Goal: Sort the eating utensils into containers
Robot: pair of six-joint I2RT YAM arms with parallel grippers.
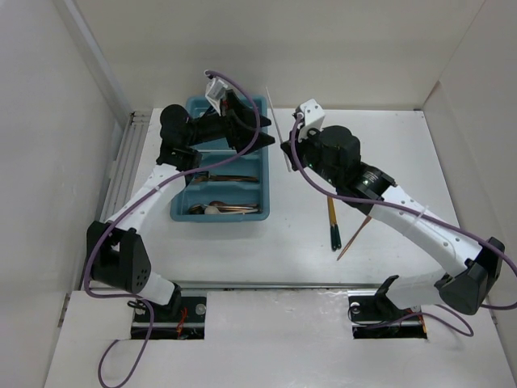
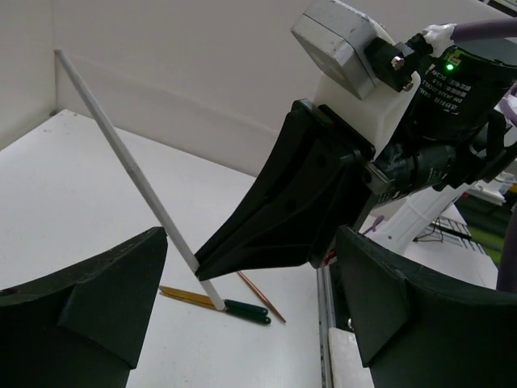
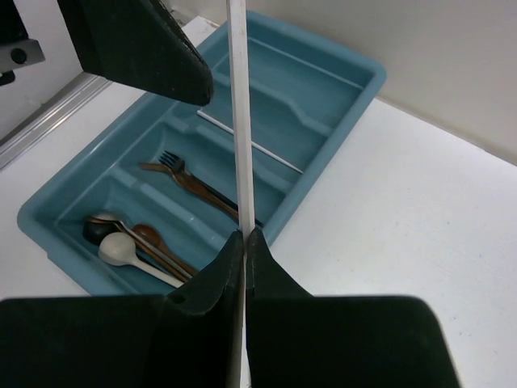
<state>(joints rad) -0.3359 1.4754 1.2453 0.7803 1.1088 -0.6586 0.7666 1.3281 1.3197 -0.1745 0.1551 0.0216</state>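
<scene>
My right hand (image 3: pixel 244 242) is clamped on a thin white chopstick (image 3: pixel 237 121), held off the surface just right of the teal tray (image 3: pixel 365 73). My left hand (image 2: pixel 250 323) hovers over the tray's far end, fingers apart and holding nothing. A second chopstick (image 3: pixel 250 144) lies in a tray compartment.

A white table (image 1: pixel 388 267) fills the space, boxed in by plain white walls: a left wall (image 1: pixel 48 162) that slants inward, a back wall (image 1: pixel 339 48), and a right wall (image 1: pixel 485 113) meeting it at a visible corner seam. A ribbed metal rail (image 1: pixel 127 162) runs along the table's left edge, and a separate white panel (image 1: pixel 275 339) lies across the near side with two dark rectangular cutouts (image 1: pixel 198 323). The light is even and soft, casting only faint shadows on the tabletop.
</scene>
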